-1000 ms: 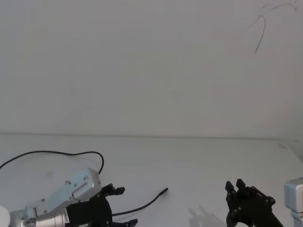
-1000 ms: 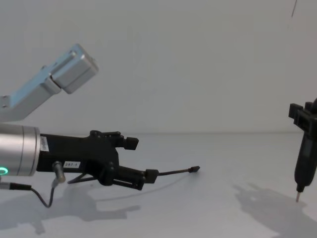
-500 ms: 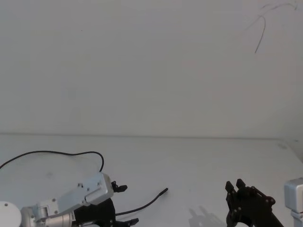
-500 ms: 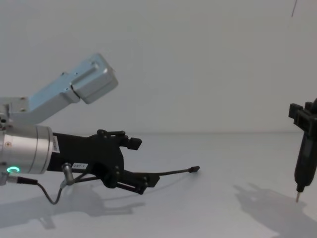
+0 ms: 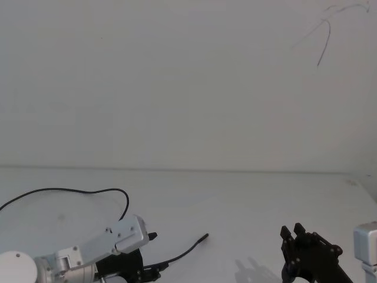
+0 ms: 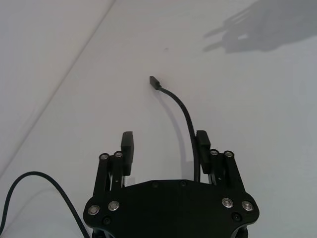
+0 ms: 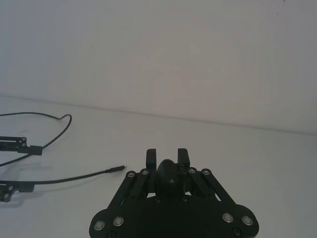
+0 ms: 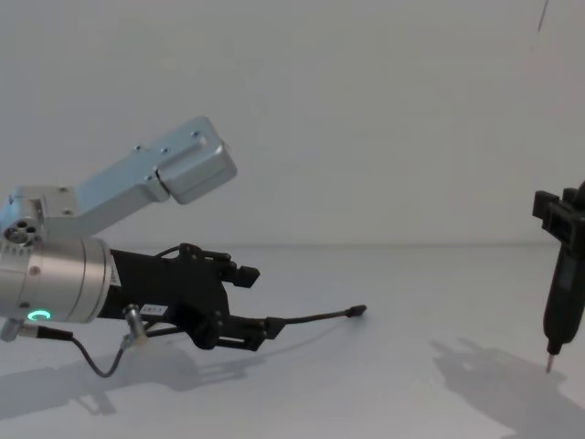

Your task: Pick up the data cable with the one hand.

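I fear the thin black data cable (image 6: 181, 105), lying just beside one finger of my spread-open black left gripper (image 6: 164, 139), slips out on closing; right gripper (image 7: 166, 153) idles.

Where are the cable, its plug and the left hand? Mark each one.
cable (image 6: 184, 106), left wrist view, on its curved stretch behind the plug.
plug (image 6: 154, 81), left wrist view, on the plug's black body.
left hand (image 6: 164, 140), left wrist view, midway between its open fingertips.
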`<state>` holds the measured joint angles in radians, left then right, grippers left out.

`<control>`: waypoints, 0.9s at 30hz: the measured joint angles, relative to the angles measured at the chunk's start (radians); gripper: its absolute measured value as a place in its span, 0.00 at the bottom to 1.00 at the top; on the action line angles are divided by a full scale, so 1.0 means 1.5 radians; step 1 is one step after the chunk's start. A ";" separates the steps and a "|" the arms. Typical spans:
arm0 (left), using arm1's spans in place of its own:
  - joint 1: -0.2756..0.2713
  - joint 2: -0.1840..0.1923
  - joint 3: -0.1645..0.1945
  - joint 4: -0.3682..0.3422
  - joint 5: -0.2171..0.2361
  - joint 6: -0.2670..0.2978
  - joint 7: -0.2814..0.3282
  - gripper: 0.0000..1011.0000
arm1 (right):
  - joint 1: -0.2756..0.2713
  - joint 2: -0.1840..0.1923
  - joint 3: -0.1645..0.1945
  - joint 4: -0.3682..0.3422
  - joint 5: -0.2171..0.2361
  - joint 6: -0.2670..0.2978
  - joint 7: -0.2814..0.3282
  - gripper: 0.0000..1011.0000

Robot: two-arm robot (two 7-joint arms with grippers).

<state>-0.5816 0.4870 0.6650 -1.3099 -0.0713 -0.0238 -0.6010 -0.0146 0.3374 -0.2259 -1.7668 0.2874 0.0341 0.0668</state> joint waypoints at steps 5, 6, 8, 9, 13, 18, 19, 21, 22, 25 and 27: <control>-0.001 -0.003 0.001 0.002 0.008 0.007 0.008 0.59 | 0.000 0.000 0.000 0.000 0.000 0.000 0.000 0.25; -0.001 -0.003 0.001 0.002 0.009 0.008 0.009 0.57 | 0.000 0.000 0.000 0.000 0.000 0.000 0.000 0.25; -0.001 -0.004 0.001 0.002 0.011 0.009 0.010 0.54 | 0.000 0.000 0.000 0.000 0.000 0.000 0.000 0.25; -0.001 -0.004 0.001 0.002 0.012 0.010 0.011 0.48 | 0.000 0.000 0.000 0.000 0.000 0.000 0.000 0.25; -0.001 -0.005 0.001 0.003 0.015 0.013 0.014 0.37 | 0.000 0.000 0.000 0.000 0.000 0.000 0.000 0.25; -0.001 -0.006 0.001 0.003 0.016 0.014 0.015 0.20 | 0.000 0.000 0.000 0.000 0.000 0.000 0.000 0.25; -0.001 -0.006 0.001 0.003 0.017 0.014 0.015 0.20 | 0.000 0.000 0.000 0.000 0.000 0.000 0.000 0.25; 0.000 -0.007 -0.001 0.003 0.016 0.014 0.015 0.14 | 0.000 0.000 0.000 0.000 0.000 0.000 0.000 0.25; 0.001 -0.007 -0.002 0.003 0.015 0.013 0.015 0.09 | 0.000 0.000 0.000 0.000 0.000 0.000 0.000 0.25; 0.005 -0.008 -0.006 0.003 0.010 0.010 0.014 0.05 | 0.000 0.000 0.000 0.000 0.000 0.000 0.000 0.25; 0.007 -0.009 -0.009 0.002 0.007 0.008 0.014 0.04 | 0.000 0.000 0.000 0.000 0.000 0.000 0.000 0.25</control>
<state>-0.5712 0.4732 0.6517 -1.3064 -0.0607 -0.0121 -0.5798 -0.0146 0.3375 -0.2259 -1.7668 0.2874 0.0340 0.0668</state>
